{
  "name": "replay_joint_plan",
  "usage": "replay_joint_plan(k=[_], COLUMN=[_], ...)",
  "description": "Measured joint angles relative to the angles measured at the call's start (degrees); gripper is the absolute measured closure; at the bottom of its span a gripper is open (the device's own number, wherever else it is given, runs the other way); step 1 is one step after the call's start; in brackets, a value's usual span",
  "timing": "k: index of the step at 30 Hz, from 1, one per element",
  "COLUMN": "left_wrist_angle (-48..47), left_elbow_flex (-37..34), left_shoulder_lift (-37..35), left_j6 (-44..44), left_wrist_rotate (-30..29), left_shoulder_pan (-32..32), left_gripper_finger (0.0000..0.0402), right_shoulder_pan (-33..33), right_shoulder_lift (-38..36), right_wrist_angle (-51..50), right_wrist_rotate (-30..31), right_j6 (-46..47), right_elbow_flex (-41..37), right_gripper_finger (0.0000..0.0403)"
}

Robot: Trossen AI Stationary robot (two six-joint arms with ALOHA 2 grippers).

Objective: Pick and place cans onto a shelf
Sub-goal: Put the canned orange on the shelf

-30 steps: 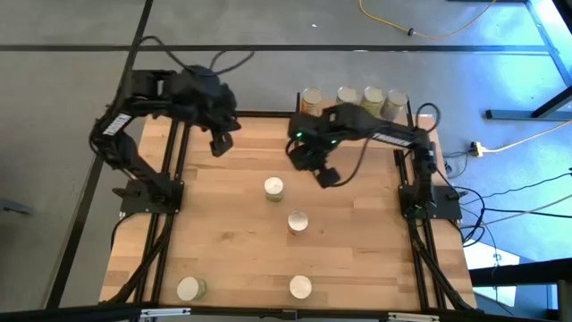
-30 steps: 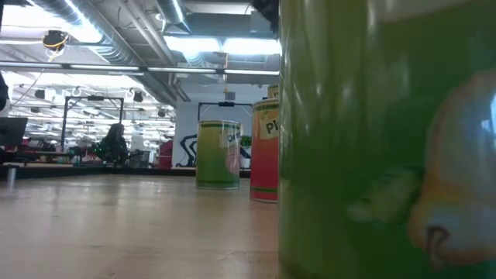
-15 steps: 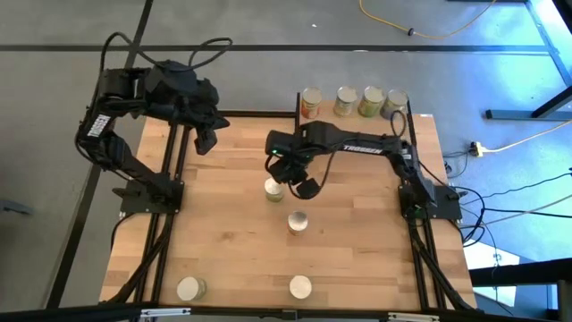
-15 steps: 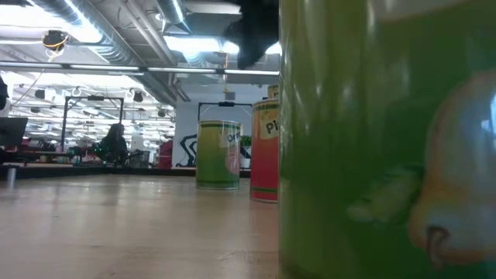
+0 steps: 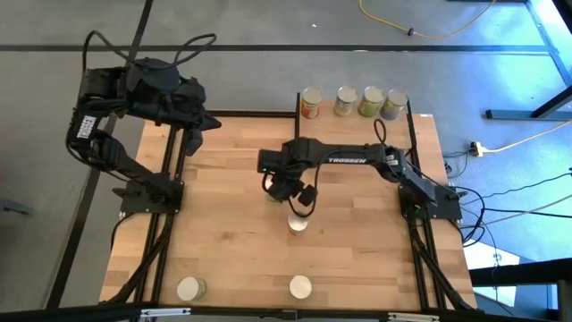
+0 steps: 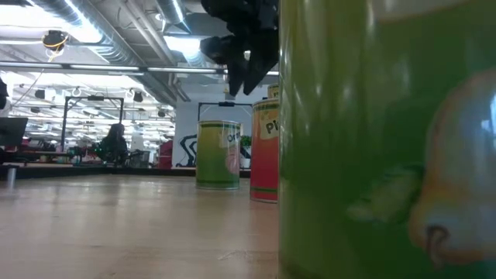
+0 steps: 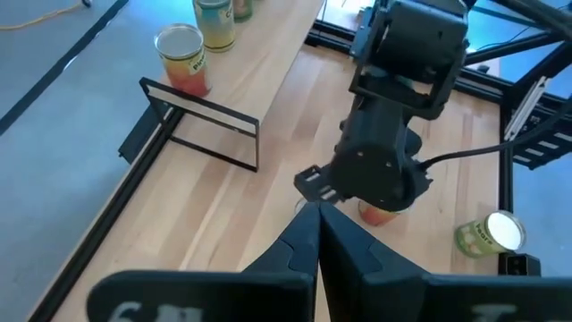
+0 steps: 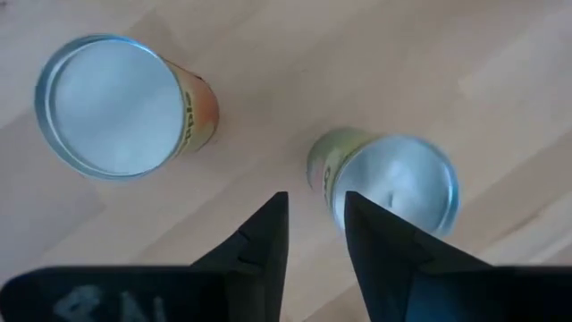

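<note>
Nearest the front edge two cans stand apart, a green-labelled can and another tin, while mid-table the right gripper hovers with fingers spread over a pair: an orange-red can and a green-yellow can, neither one grasped. Farther back, the left gripper waits clenched shut, empty, at the table's far left edge. Four cans line the shelf.

Light butcher-block wooden tabletop carries four small shiny-topped cans; four more cans on the black-framed shelf at its far edge.
</note>
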Motion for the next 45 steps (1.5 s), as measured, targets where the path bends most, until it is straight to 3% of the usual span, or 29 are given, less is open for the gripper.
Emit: replay_joint_plan(k=[24, 39, 45], left_wrist_angle=[0.0, 0.0, 0.0], left_elbow_flex=[-0.02, -0.02, -0.02], left_shoulder_lift=[0.01, 0.01, 0.01], left_j6=[0.15, 0.2, 0.2], left_wrist_rotate=[0.0, 0.0, 0.0], left_shoulder_pan=[0.02, 0.02, 0.02], left_gripper_finger=[0.0401, 0.0401, 0.0401], right_shoulder_pan=[-1.04, -1.12, -1.16], right_shoulder_lift=[7.03, 7.25, 7.02], right_wrist_angle=[3.39, 5.45, 5.39], right_wrist_rotate=[4.08, 4.57, 4.55], right_j6=[-1.53, -1.24, 0.09], right_elbow_flex=[0.37, 0.15, 0.12], right_gripper_finger=[0.0291, 0.0392, 0.0399])
